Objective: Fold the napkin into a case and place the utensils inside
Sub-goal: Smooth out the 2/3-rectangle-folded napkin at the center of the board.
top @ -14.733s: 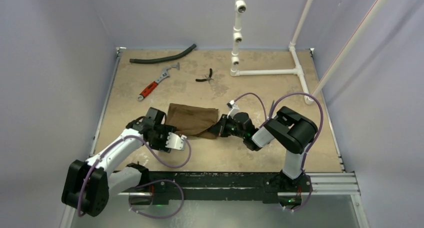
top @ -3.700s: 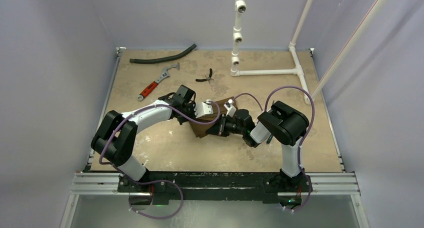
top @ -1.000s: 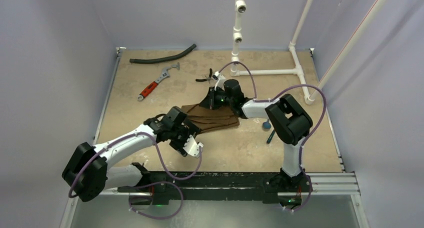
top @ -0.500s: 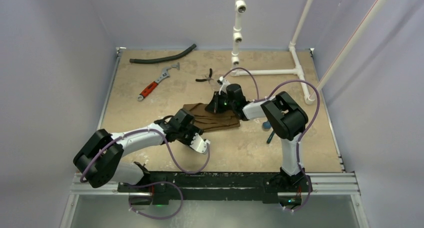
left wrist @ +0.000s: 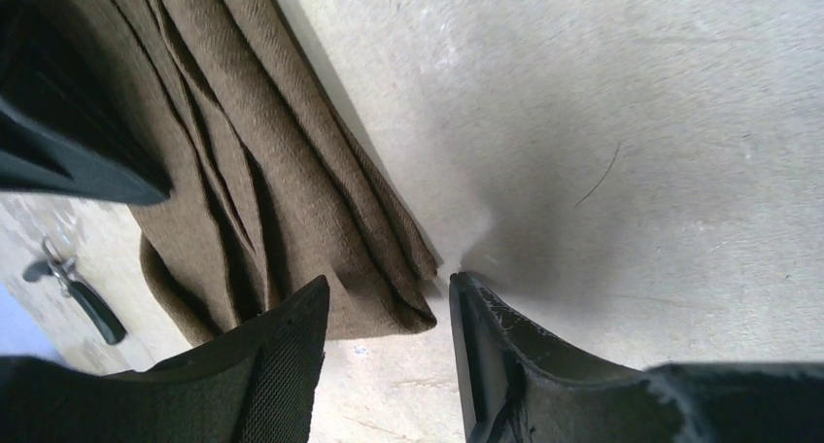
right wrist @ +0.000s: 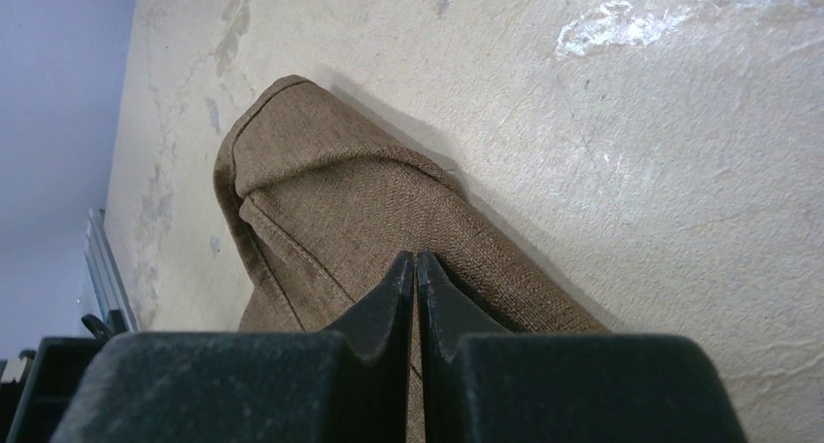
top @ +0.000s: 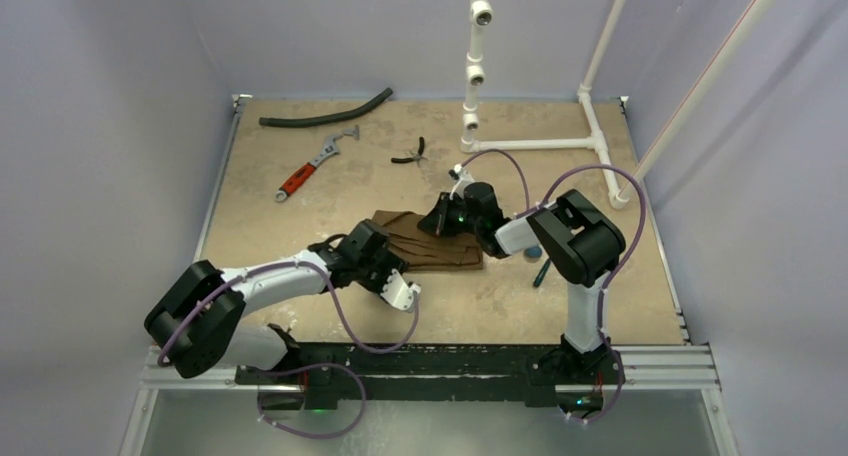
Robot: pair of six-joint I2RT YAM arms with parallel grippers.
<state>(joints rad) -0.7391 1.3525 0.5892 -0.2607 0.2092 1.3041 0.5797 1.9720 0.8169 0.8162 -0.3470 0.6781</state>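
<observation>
The dark-brown napkin (top: 425, 244) lies folded and pleated on the table; it also shows in the left wrist view (left wrist: 243, 171) and the right wrist view (right wrist: 369, 200). My right gripper (top: 443, 221) (right wrist: 416, 258) is shut, its tips low on the napkin's far right part, pressing on the top layer. My left gripper (top: 388, 273) (left wrist: 389, 288) is open at the napkin's near left corner, which lies just ahead between its fingertips. The blue-bowled spoon (top: 533, 253) and a dark thin utensil (top: 541, 274) lie right of the napkin, partly hidden by the right arm.
A black hose (top: 325, 111), a red-handled wrench (top: 315, 164) and small black pliers (top: 410, 154) lie at the back. A white pipe frame (top: 540, 143) stands at the back right. Walls close in on both sides.
My right gripper has moved right and toward the near edge, bringing the raised napkin layer down flat. My left gripper has moved to the near left corner.
</observation>
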